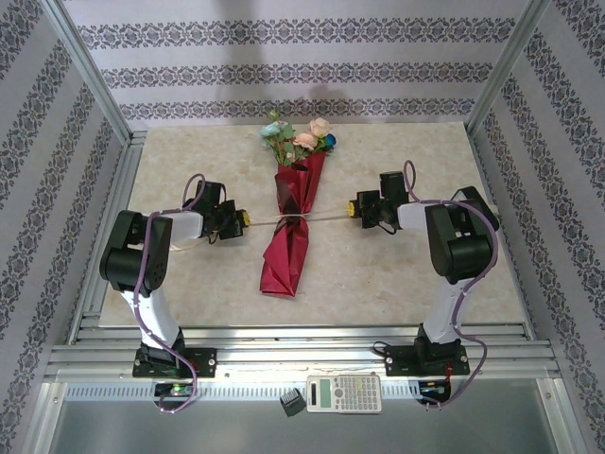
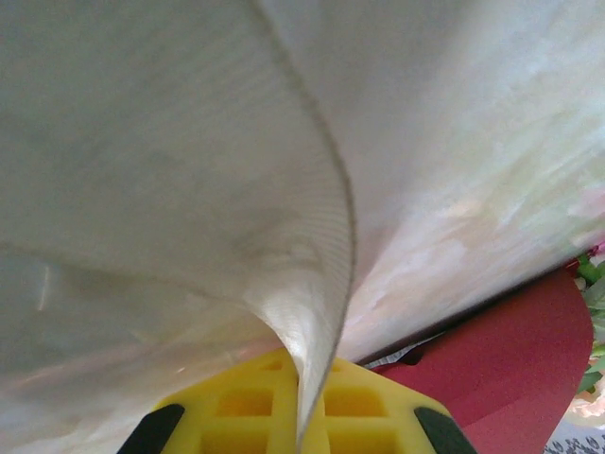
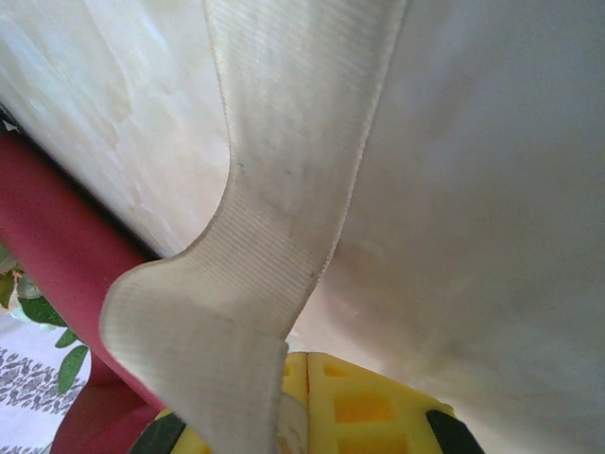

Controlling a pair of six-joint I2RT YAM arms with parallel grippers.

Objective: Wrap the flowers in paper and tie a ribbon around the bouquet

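Both ends of the thin cream gauzy ribbon (image 1: 326, 218) are pinched and it is drawn taut across the narrow crimson paper cone bouquet (image 1: 286, 255).
My left pincer (image 1: 241, 218) is clamped tight on one end and my right pincer (image 1: 352, 207) is clamped tight on the other, with the fabric nipped between my yellow pads (image 2: 246, 407). The ribbon runs in a straight line between them, cinched around the cone's waist. The bouquet lies on the pale marbled table (image 1: 189, 284) midway between my arms, its pink, peach and teal blooms (image 1: 302, 140) pointing away from my bases.
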